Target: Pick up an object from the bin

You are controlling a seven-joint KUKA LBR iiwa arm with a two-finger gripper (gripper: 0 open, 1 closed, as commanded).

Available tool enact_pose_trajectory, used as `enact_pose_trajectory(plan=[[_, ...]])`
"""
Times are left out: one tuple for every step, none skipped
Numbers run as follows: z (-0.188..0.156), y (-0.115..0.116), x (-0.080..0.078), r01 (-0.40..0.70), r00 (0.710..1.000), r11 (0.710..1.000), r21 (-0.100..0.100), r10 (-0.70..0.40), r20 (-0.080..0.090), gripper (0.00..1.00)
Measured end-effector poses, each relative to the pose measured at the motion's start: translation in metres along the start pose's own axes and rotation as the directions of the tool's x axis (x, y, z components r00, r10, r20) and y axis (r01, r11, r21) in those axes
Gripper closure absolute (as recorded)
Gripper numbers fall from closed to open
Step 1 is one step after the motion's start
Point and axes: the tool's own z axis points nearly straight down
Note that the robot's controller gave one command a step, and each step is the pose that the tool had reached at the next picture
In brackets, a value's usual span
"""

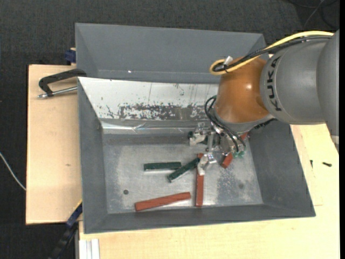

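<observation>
Nearest to the camera is the grey arm (302,85), which comes in from the right side of the frame and covers the upper right corner of the bin. Its wrist has a round orange cover (242,93), and yellow and black cables (269,48) run over the top of it. Under the arm stands the grey metal bin (161,53), with a tall back wall at the top of the frame and a flat floor in the lower half. The gripper (206,156) hangs down from the orange cover, low over the floor, a little right of the middle of the bin. I cannot tell if it is open or closed, because small metal parts and wires crowd around it. On the floor, a long red-brown stick (163,202) lies almost level near the front wall. Above it, a dark green stick (161,167) lies level in the middle of the floor. Just to its right lies a second dark green stick (182,171), tilted, with its right end higher. A shorter red-brown stick (199,192) lies pointing up and down in the frame. Its upper end and the tilted green stick's right end come together right under the gripper. A small red piece (226,160) is just to the right of the gripper. A tiny dark dot (125,192) lies in the lower left of the floor.
</observation>
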Motion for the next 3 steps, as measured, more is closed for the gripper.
enact_pose_trajectory(plan=[[-0.005,0.010,0.017,0.194,0.981,0.981,0.007,-0.194,0.004,1.00],[-0.012,-0.005,0.016,0.342,0.940,0.940,-0.010,-0.342,0.016,1.00],[-0.215,-0.004,0.024,0.118,0.993,0.993,-0.008,-0.118,0.019,1.00]])
